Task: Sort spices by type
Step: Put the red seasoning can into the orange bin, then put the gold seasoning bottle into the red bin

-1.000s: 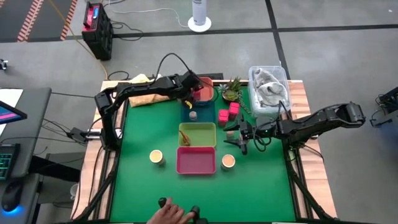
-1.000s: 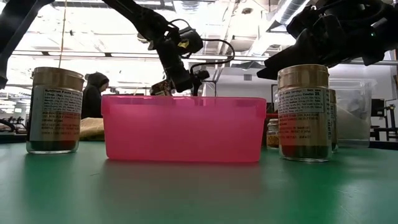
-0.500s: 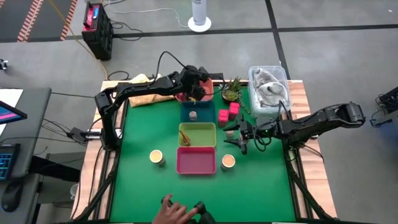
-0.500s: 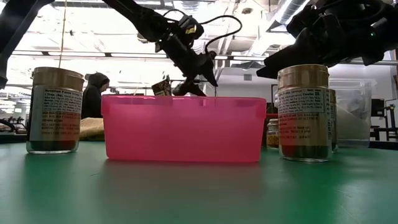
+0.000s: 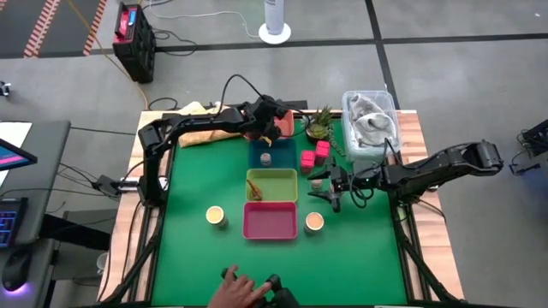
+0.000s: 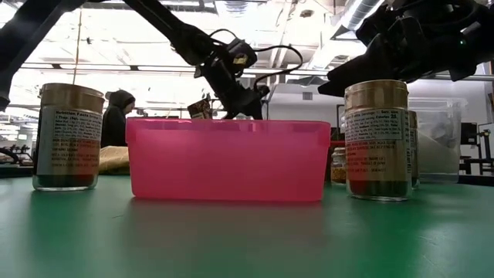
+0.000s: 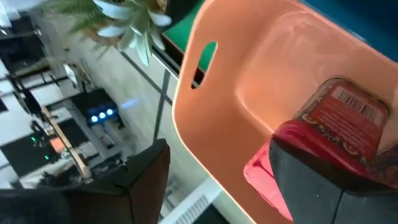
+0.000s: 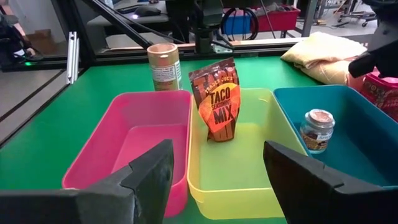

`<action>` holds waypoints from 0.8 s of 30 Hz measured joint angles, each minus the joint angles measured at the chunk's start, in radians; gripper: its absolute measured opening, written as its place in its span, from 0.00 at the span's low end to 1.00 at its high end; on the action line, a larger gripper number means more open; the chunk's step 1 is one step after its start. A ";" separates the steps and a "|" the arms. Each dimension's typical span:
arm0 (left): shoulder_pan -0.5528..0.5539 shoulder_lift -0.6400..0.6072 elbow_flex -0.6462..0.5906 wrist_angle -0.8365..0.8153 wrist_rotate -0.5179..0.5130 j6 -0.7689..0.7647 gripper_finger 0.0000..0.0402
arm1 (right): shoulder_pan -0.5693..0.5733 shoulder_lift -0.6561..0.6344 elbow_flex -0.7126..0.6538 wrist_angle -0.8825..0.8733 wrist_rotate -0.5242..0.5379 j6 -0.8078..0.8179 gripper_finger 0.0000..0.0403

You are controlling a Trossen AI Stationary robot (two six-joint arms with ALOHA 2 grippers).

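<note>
The left arm reaches from its base at the left edge across the far side of the worktop, its wrist bent down. Its left hand (image 5: 270, 122) hangs low at the far middle with the fingers (image 7: 146, 180) spread apart. The right arm stretches in from the right edge, held low and nearly level. Its right hand (image 5: 324, 190) sits right of centre, fingers (image 8: 149, 177) parted with nothing between them.

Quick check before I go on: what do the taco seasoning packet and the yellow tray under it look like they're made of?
Taco seasoning packet: looks like a thin printed foil or plastic pouch, glossy, creased where it stands; which of the two I cannot tell. Yellow tray: looks like moulded plastic, smooth and slightly translucent, with rounded rims.
</note>
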 joint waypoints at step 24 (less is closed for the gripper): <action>-0.100 -0.188 0.038 -0.250 -0.119 -0.715 0.66 | 0.000 -0.038 0.000 -0.047 0.032 0.009 0.69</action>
